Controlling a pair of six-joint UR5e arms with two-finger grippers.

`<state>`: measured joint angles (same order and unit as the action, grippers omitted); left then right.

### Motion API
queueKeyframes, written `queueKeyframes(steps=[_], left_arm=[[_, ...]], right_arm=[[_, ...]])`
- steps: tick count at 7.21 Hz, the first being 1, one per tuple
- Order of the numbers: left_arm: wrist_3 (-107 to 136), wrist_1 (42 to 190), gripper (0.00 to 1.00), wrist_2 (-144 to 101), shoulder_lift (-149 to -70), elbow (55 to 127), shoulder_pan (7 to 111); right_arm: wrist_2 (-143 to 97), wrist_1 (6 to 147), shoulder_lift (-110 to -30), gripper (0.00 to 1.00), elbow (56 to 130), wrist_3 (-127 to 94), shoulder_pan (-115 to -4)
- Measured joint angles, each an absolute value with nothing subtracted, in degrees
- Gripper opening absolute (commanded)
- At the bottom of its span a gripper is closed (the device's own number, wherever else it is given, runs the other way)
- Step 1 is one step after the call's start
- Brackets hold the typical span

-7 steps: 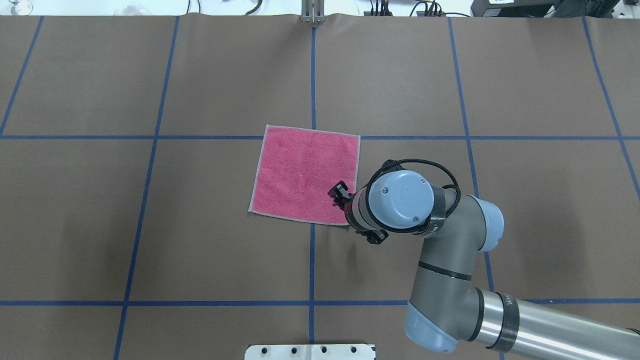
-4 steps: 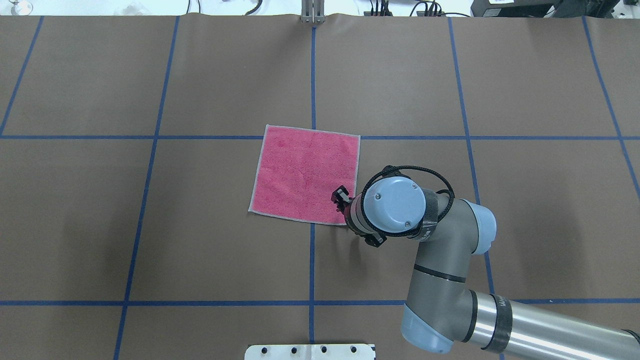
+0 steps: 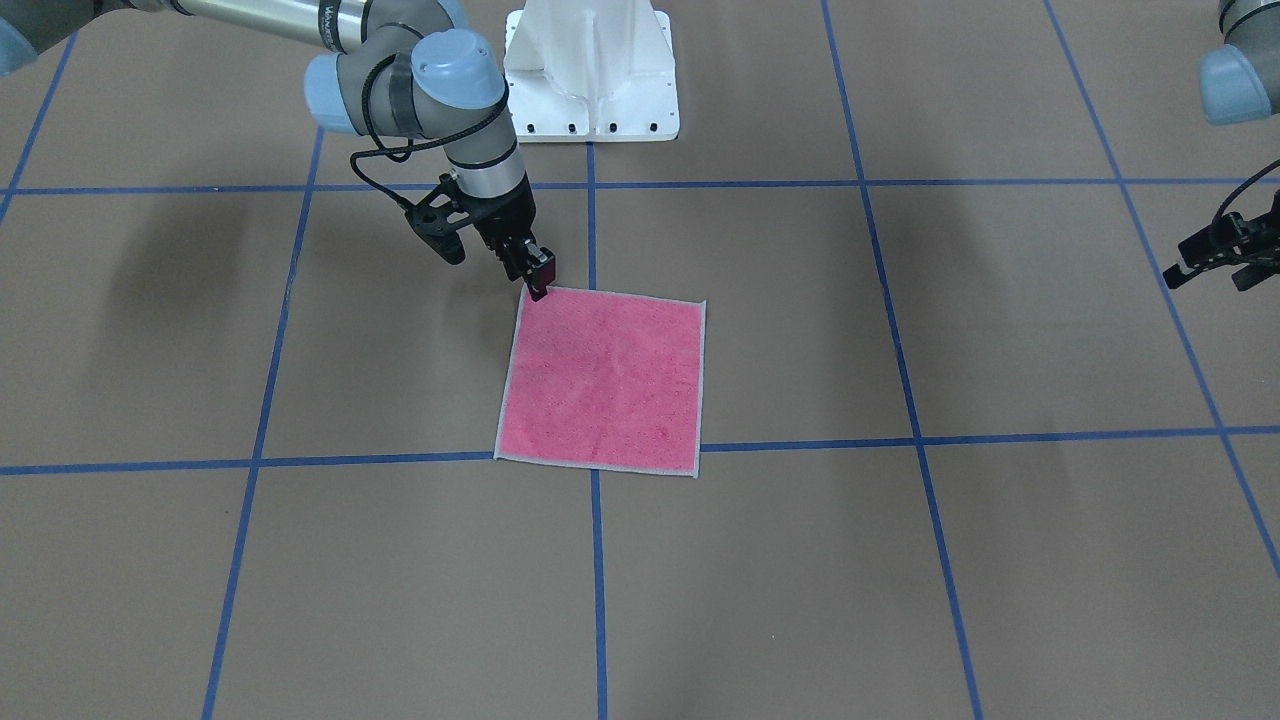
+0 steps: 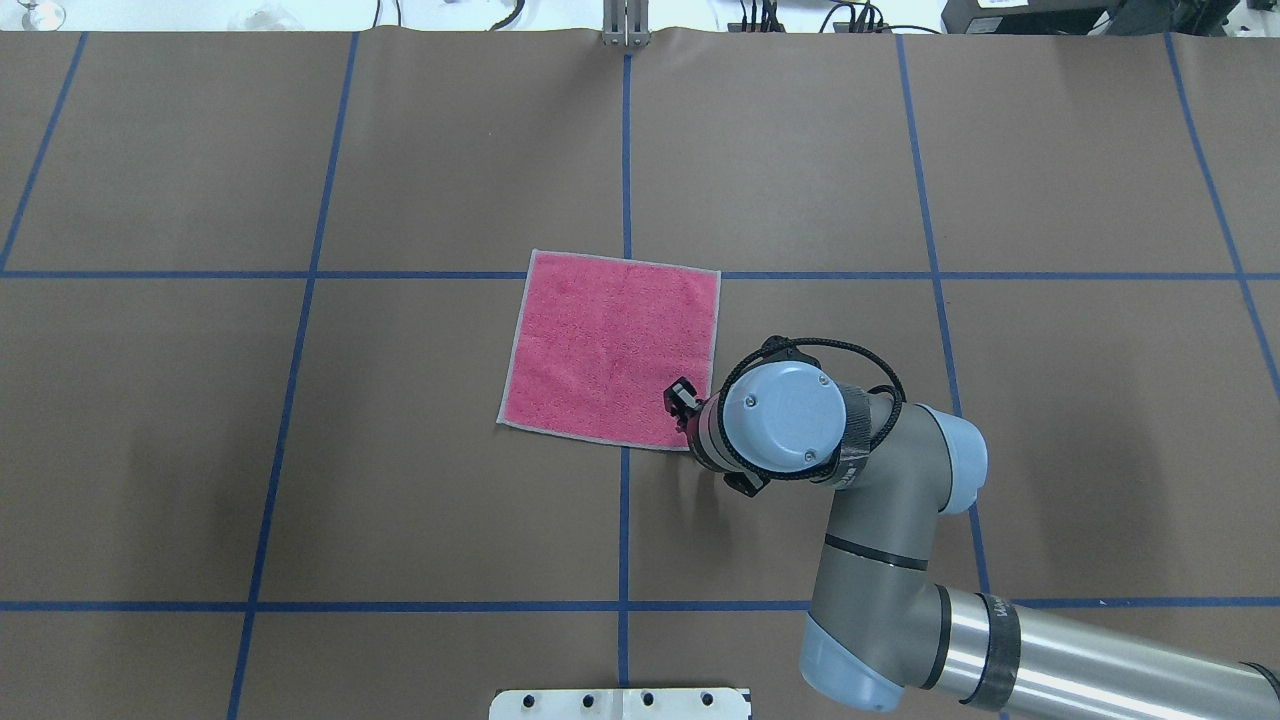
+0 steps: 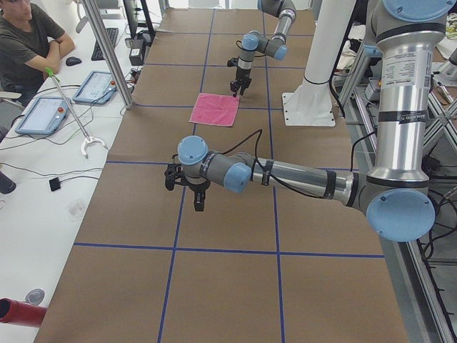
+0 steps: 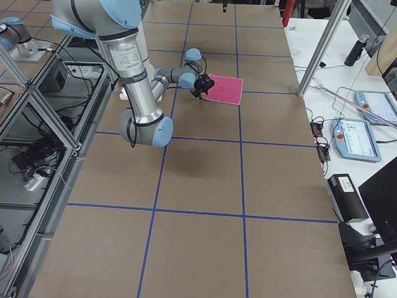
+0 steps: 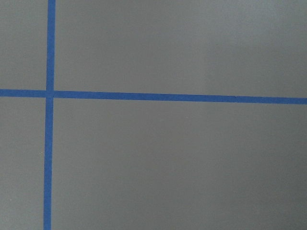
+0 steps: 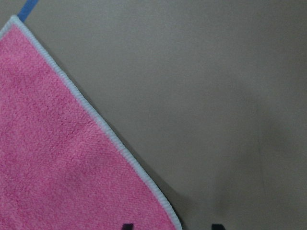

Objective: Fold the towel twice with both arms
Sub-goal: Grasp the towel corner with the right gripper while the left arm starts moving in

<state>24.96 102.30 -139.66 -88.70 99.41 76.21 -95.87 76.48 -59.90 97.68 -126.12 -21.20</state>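
**Fig. Right gripper set at a towel corner, before the first fold**

*Front view.* The towel point(image 3: 600, 380) lies flat and unfolded on the table point(image 3: 900, 560), pink face up. My right gripper point(image 3: 537, 278) stands low at the corner on my near right. My left gripper point(image 3: 1215, 255) hangs well apart; its jaws are wide open.

*Overhead.* My wrist hides most of the right gripper point(image 4: 683, 402).

*Side views.* My left gripper hovers over bare table.

*Left wrist.* Only table and blue tape point(image 7: 168, 97) show.

*Right wrist.* Two fingertips point(image 8: 126, 226) stand apart, with the stitched edge point(image 8: 96, 117) running down between them: jaws parted, holding nothing.

*Handling (judged).* Terry this small should be light, limp and not fragile, sagging wherever it is unsupported. The firmer stitched corner seems the best pinch point, with my left gripper taking the other near corner so the edge lifts level.
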Motion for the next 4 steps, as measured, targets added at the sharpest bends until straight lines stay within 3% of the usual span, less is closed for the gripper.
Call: queueKeyframes(steps=[1,2,3,4], left_arm=[[24.96,102.31,1.00,-139.66,-88.69,99.41,76.25],[24.96,102.30,1.00,-139.66,-88.69,99.41,76.28],[24.96,102.31,1.00,-139.66,-88.68,99.45,76.28],[24.98,102.30,1.00,-139.66,-88.68,99.50,76.29]], right_arm=[[-95.78,76.47,-59.92,0.31,97.66,-126.12,-21.17],[-95.73,76.47,-59.93,0.10,97.66,-126.12,-21.15],[-95.72,76.47,-59.93,0.00,97.74,-126.12,-21.16],[-95.72,76.47,-59.94,0.00,97.85,-126.12,-21.17]])
